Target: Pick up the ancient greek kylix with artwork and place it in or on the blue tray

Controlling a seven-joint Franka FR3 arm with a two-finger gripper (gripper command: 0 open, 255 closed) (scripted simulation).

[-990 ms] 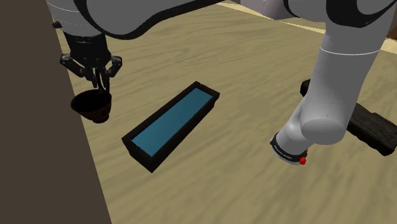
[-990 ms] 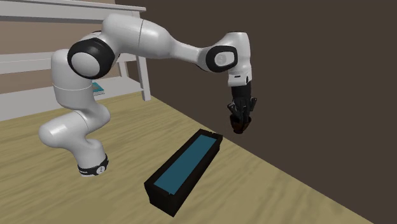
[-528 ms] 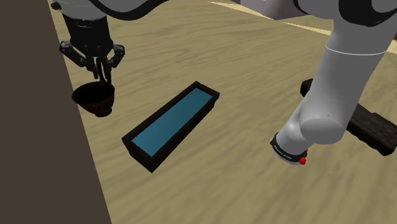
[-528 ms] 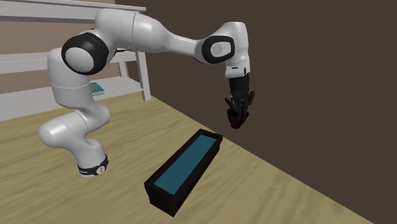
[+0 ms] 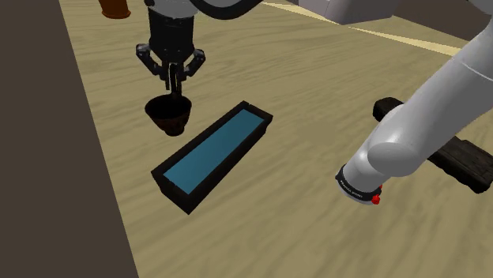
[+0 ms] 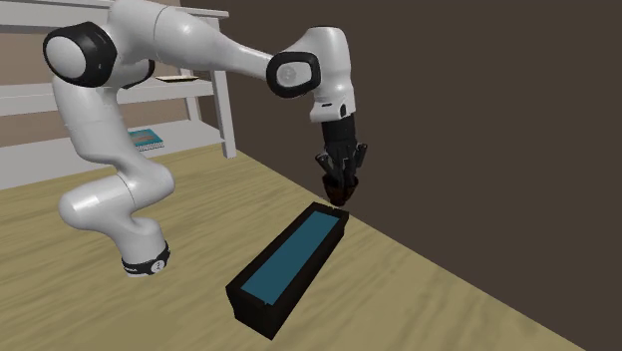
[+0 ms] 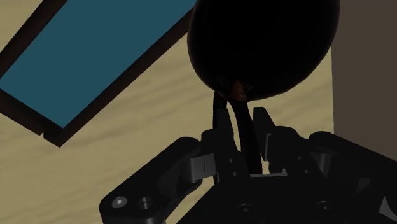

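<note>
The kylix (image 5: 169, 114) is a dark brown, nearly black bowl. It hangs in the air from my gripper (image 5: 173, 81), whose fingers are shut on its handle. In the second exterior view the kylix (image 6: 336, 190) hangs just above the far end of the tray (image 6: 289, 262). The tray (image 5: 215, 150) is a long black box with a blue inside, lying on the sandy wooden floor. Seen from the wrist, the bowl (image 7: 264, 44) is just beyond my fingertips (image 7: 245, 137), with the tray's blue bottom (image 7: 95, 54) beside it.
A dark brown wall (image 5: 47, 158) runs along the shoulder view's left. A dark flat object (image 5: 458, 154) lies behind my arm's base (image 5: 359, 185). A small orange-brown thing (image 5: 117, 8) stands near the wall. White shelves (image 6: 189, 90) with books stand behind the arm.
My gripper has carried the kylix away from the wall, towards the tray's far end; the arm's upper links have swung with it.
</note>
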